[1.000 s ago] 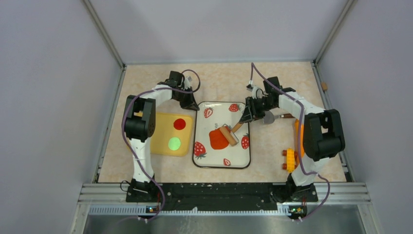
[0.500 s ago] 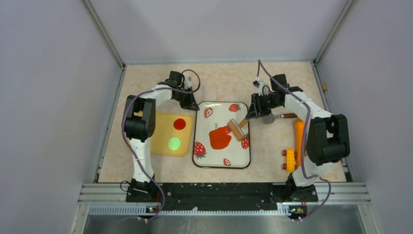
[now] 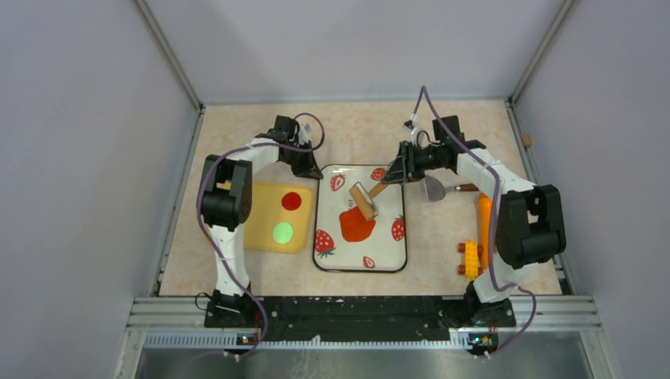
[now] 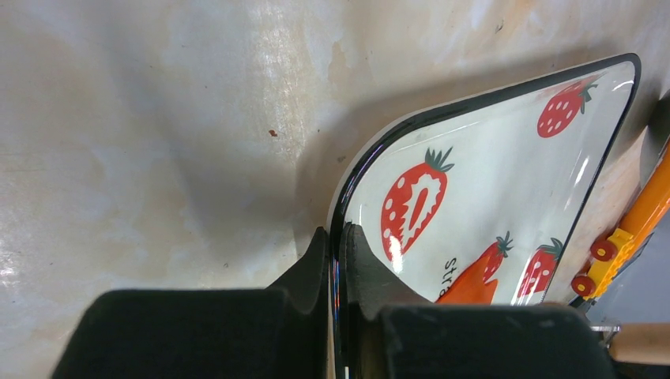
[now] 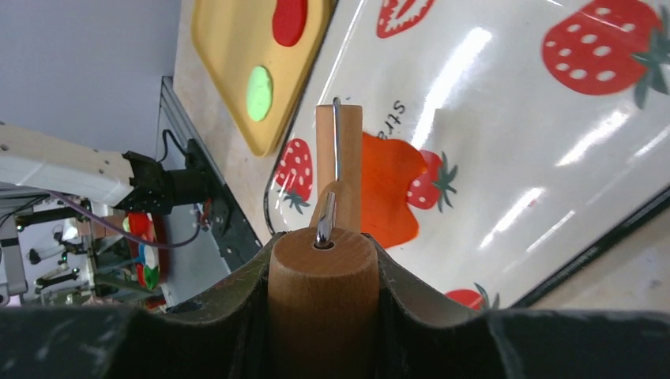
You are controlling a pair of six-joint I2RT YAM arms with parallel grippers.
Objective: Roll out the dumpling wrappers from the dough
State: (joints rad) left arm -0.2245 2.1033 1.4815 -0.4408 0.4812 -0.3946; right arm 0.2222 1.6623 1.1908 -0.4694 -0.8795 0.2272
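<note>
right jaws gripping roller (image 3: 364, 201), left jaws gripping tray (image 3: 351, 253)

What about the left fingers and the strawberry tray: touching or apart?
Touching. The left wrist view shows the left gripper pinching the black rim of the strawberry tray, one finger on each side, no gap.

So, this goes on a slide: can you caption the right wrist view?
Right pincer clamped on the wooden roller, at the orange-red dough on the strawberry tray.
</note>
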